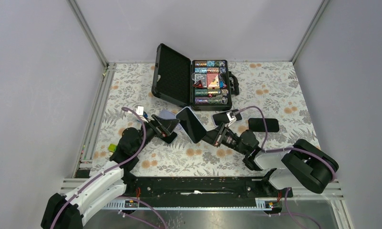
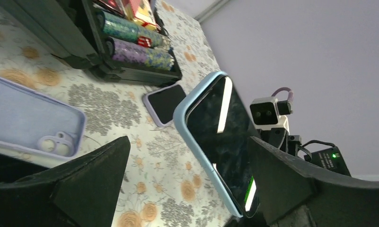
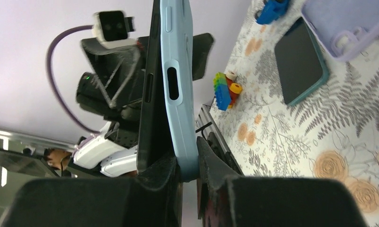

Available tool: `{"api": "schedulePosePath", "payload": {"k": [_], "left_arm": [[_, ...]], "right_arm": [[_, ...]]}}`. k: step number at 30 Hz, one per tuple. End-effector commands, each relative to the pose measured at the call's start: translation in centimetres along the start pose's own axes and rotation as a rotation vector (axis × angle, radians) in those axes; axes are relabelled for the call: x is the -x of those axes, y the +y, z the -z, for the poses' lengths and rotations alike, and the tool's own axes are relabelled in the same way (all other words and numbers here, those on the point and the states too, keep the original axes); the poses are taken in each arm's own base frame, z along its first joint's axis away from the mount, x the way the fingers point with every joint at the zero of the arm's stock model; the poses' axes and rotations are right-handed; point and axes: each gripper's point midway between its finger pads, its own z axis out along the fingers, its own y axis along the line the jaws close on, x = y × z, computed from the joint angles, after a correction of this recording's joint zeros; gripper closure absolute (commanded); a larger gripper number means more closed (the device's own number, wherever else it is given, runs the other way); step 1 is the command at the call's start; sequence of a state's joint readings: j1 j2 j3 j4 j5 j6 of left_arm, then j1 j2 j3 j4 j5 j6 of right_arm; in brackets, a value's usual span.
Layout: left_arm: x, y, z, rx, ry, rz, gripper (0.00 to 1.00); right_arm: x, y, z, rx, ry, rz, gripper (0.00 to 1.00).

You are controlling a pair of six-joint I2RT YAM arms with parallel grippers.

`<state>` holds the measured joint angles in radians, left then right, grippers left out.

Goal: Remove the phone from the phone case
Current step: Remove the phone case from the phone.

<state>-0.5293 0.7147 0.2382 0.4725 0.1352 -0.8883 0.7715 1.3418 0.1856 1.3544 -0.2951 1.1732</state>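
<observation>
A phone (image 1: 191,125) with a dark screen sits in a light blue case and is held tilted above the table. My right gripper (image 1: 211,136) is shut on its lower end. In the right wrist view the pads (image 3: 207,161) pinch the blue case (image 3: 178,71), and the phone's black edge (image 3: 148,94) stands along the case's side. My left gripper (image 1: 171,127) is open at the phone's left edge. In the left wrist view the phone (image 2: 220,137) stands between the spread fingers (image 2: 88,184), close to the right one and touching neither.
An empty lavender case (image 2: 31,123) lies under my left gripper. An open black chip case (image 1: 189,83) stands behind. A phone in a lavender case (image 1: 227,117) and a black phone (image 1: 263,125) lie to the right. A teal-cased phone (image 3: 301,61) and toy bricks (image 3: 225,90) lie to the left.
</observation>
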Motion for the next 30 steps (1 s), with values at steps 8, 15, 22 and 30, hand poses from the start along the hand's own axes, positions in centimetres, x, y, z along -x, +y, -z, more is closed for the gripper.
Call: {"api": "schedulePosePath", "payload": {"k": [8, 15, 22, 30], "left_arm": [[1.2, -0.3, 0.2, 0.169, -0.068, -0.300, 0.05], [-4.1, -5.2, -2.2, 0.041, 0.142, -0.593, 0.06], [-8.8, -6.9, -2.9, -0.056, 0.326, -0.821, 0.04], [-10.9, -7.4, -3.8, -0.077, 0.384, -0.850, 0.04]], "right_arm": [[0.4, -4.2, -0.2, -0.221, -0.046, -0.162, 1.00], [0.9, -3.8, 0.5, -0.337, -0.041, -0.183, 1.00], [2.2, -2.6, 2.4, -0.423, -0.083, -0.142, 1.00], [1.6, -1.5, 2.4, -0.397, -0.040, -0.164, 1.00]]}}
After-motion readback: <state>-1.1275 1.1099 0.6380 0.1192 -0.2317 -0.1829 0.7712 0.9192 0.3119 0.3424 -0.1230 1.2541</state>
